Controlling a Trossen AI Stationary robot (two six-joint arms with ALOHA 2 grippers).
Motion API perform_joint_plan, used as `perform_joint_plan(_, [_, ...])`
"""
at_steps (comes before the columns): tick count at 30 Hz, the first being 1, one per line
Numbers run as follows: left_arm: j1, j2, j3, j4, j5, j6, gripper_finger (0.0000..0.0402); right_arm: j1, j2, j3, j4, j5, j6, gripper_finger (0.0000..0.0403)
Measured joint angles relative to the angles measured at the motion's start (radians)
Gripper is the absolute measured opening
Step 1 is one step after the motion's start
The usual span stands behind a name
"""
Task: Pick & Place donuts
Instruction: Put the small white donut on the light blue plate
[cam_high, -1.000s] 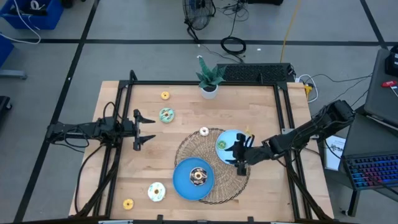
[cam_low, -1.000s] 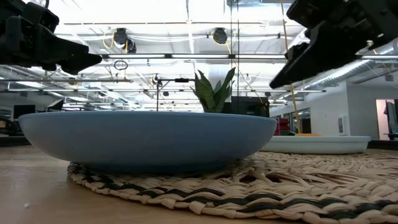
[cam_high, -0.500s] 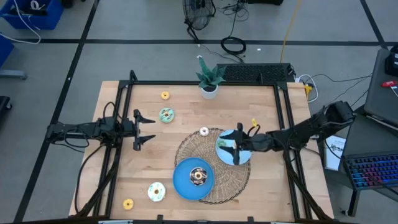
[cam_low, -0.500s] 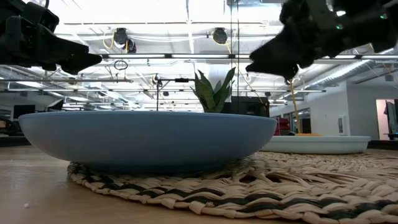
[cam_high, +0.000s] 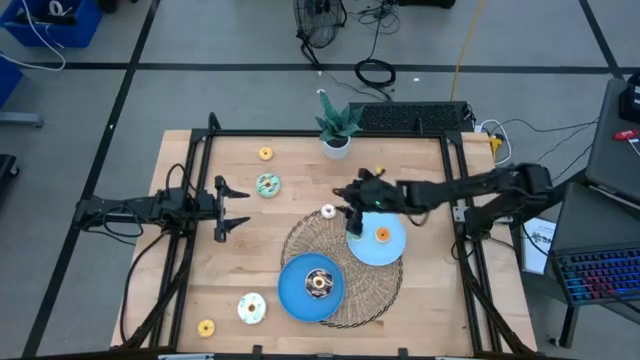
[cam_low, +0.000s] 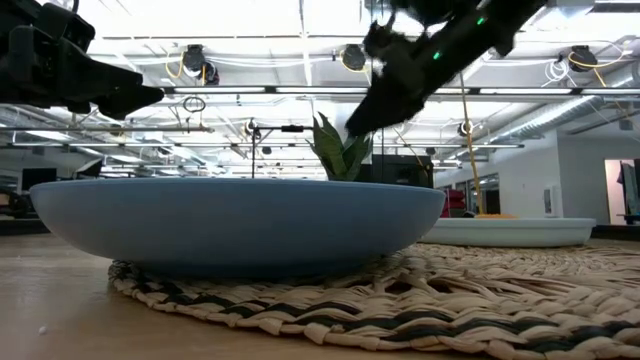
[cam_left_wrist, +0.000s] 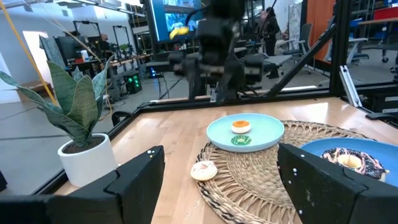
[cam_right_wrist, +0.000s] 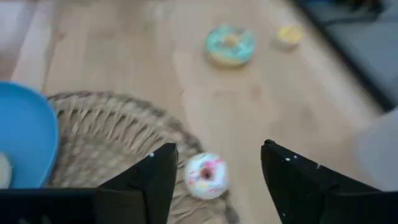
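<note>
Mat-edge donut (cam_right_wrist: 206, 175) (beneath right tool (cam_right_wrist: 214, 180))

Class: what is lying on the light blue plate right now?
On the light blue plate: an orange donut and a green donut. From above, the right end effector covers the green one.

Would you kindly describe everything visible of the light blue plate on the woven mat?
The light blue plate is round, shallow and smooth, plastic-looking, lying flat on the right part of the woven mat, beside the larger, darker blue plate. An orange donut and a green donut rest on it. The right gripper hovers near its upper left edge.
</note>
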Motion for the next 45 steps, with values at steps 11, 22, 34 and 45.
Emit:
perform_joint_plan(11, [0.000,0.000,0.000,0.000,-0.001,0.000,0.0306,-0.107,0.284,0.018,0.069,-0.072,0.027,0.0288])
perform_joint_plan(22, [0.000,0.000,0.000,-0.001,-0.001,0.000,0.0306,-0.107,0.353,0.018,0.167,-0.154,0.065,0.0284])
perform_joint_plan(34, [0.000,0.000,0.000,-0.001,-0.001,0.000,0.0306,-0.137,0.353,0.018,0.232,-0.175,0.064,0.0283])
perform_joint_plan(45, [0.000,0.000,0.000,-0.001,-0.001,0.000,0.0306,-0.140,0.353,0.018,0.253,-0.199,0.071,0.0306])
